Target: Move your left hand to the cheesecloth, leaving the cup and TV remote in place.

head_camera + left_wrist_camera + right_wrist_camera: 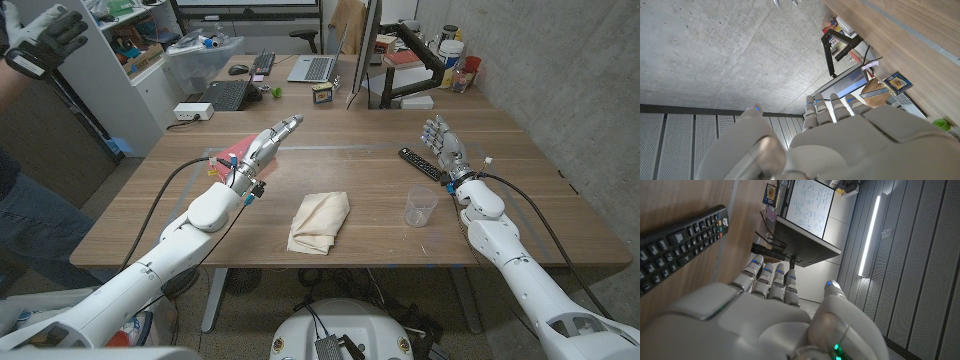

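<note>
Left hand (pixel 268 146) hovers over the table (pixel 360 235) with fingers stretched out together, holding nothing, aimed away from the robot and well short of its goal. By my reading the reach is only starting. Next, the hand must swing toward the table's middle and draw back toward the robot, then come down on the cheesecloth (pixel 319 221), which lies folded near the table's front edge. Right hand (pixel 444 148) is held level with fingers forward and apart, empty, beside the TV remote (pixel 419 163). Just right of the cloth stands the cup (pixel 421 205), so the approach should stay left.
</note>
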### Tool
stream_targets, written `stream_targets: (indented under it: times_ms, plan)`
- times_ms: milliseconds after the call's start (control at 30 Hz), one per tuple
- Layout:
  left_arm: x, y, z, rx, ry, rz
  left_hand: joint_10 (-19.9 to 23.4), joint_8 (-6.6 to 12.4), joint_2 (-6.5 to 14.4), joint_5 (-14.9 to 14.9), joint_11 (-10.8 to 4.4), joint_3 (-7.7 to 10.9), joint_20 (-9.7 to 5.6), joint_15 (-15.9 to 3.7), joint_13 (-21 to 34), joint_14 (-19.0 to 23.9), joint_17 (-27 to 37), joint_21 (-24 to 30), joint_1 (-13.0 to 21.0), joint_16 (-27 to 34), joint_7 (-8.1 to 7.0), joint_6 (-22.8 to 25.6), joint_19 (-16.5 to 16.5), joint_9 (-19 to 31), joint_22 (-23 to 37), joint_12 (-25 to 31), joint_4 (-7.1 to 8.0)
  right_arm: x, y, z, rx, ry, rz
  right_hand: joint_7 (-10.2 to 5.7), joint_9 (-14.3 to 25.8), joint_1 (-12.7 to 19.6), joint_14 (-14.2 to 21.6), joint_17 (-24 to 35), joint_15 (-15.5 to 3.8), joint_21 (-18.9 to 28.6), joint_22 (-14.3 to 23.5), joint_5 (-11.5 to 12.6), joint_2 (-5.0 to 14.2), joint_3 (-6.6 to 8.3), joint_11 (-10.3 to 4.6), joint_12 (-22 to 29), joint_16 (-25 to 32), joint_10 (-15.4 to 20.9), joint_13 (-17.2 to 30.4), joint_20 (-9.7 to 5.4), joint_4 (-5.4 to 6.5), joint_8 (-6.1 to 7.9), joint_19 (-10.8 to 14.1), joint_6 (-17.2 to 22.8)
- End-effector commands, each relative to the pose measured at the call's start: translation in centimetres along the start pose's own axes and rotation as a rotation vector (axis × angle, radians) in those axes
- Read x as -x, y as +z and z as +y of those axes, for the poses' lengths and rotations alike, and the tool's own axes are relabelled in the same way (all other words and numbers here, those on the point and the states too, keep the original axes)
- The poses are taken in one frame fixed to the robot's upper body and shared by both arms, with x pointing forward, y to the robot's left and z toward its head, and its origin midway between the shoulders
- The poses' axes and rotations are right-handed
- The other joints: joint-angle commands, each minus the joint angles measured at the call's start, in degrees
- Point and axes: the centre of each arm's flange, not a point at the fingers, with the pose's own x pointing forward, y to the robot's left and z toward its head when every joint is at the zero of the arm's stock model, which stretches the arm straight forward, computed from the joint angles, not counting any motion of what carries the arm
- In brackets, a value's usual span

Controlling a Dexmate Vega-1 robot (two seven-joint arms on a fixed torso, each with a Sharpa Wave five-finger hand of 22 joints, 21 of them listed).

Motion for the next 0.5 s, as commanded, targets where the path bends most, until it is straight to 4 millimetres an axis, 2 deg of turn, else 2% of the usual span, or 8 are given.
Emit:
stream_targets:
  times_ms: [33, 133, 200, 500]
  plan:
    - [0.2, 0.69, -0.38, -0.036, -0.02, -0.011, 0.1, 0.05, 0.2, 0.2, -0.16, 0.23, 0.12, -0.45, 0.2, 0.1, 0.0, -0.2, 0.8, 0.4, 0.11, 0.6, -0.5, 0.2, 0.3, 0.3, -0.43, -0.19, -0.03, 0.11, -0.002, 0.001, -0.01, 0.0, 0.2, -0.5, 0.6, 0.3, -0.07, 0.0, 0.1, 0.4, -0.03, 0.04, -0.1, -0.2, -0.1, 0.6, 0.2, 0.13, 0.33, -0.21, 0.6, 0.6]
    - [0.16, 0.9, -0.42, -0.043, -0.029, -0.011, 0.1, 0.05, 0.2, 0.2, -0.55, 0.23, 0.17, -0.45, 0.2, 0.1, 0.0, -0.3, 0.9, 0.4, 0.14, 0.7, -0.7, 0.2, 0.3, 0.3, -0.49, -0.22, 0.07, 0.25, -0.001, 0.004, -0.01, -0.01, 0.2, -0.5, 0.7, 0.3, -0.09, 0.1, 0.1, 0.4, -0.04, 0.04, -0.11, -0.2, -0.1, 0.7, 0.2, 0.18, 0.32, -0.21, 0.7, 0.7]
    - [0.09, 1.08, -0.44, -0.048, -0.033, -0.01, 0.1, -0.01, 0.2, 0.2, -0.19, 0.23, 0.17, -0.47, 0.2, 0.1, 0.0, -0.4, 1.0, 0.4, 0.08, 0.6, -0.8, 0.2, 0.3, 0.3, -0.53, -0.29, 0.16, 0.35, 0.0, 0.009, -0.007, -0.03, 0.2, -0.5, 0.8, 0.3, -0.01, 0.1, 0.1, 0.4, -0.04, 0.04, -0.16, -0.2, -0.1, 0.7, 0.2, 0.21, 0.32, -0.21, 0.7, 0.7]
    - [-0.28, 1.69, -0.8, -0.067, -0.041, -0.025, 0.1, -0.02, 0.3, 0.2, -0.32, 0.22, 0.27, -0.51, 0.2, 0.0, 0.0, -0.4, 1.2, 0.4, 0.14, 0.6, -0.8, 0.2, 0.3, 0.3, -0.63, -0.64, 0.62, 0.15, 0.009, 0.018, -0.016, -0.11, 0.2, -0.5, 0.9, 0.3, 0.05, 0.1, 0.1, 0.4, -0.04, 0.04, -0.13, -0.2, -0.1, 0.7, 0.2, 0.32, 0.32, -0.24, 0.8, 0.8]
